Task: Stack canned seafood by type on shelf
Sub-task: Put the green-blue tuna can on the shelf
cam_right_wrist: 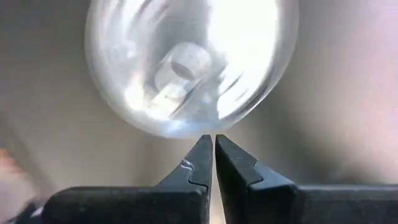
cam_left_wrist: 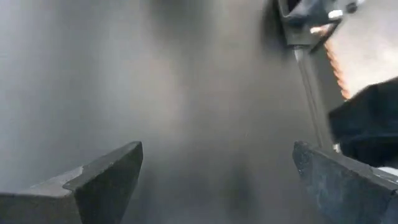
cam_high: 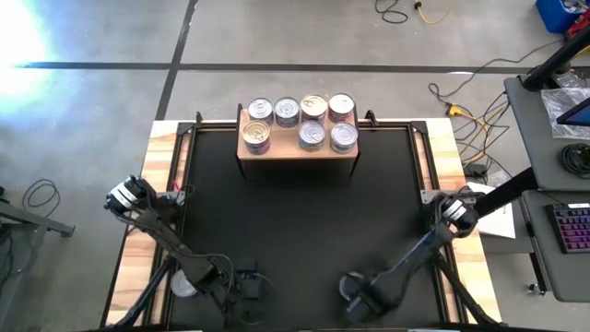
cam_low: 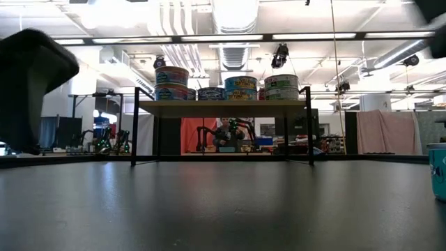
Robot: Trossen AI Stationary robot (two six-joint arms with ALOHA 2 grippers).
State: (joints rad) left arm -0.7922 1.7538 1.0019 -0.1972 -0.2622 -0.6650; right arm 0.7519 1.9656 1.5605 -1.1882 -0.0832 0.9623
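Most of the work looked done: seven stacks or single tins point(cam_high: 300, 123) sat on the shelf point(cam_high: 297, 152) at the far edge of the worktop point(cam_high: 295, 231), four in the back row and three in front, and the level view showed at least some of them stacked two high. Whether they were sorted by type could not be told for sure. At least one tin seemed left to place: a silver lid point(cam_right_wrist: 189, 65) lay just ahead of the right hand point(cam_right_wrist: 214, 155), whose fingers were pinched together on nothing, tips near the tin's rim but apparently not touching. From above, that hand point(cam_high: 355, 300) hung low at the near edge, well apart from the shelf. The left hand point(cam_left_wrist: 217, 180) stood wide and empty over bare mat, also near the front edge point(cam_high: 235, 286). A blue-labelled tin point(cam_low: 439, 171) showed at the level view's right margin.
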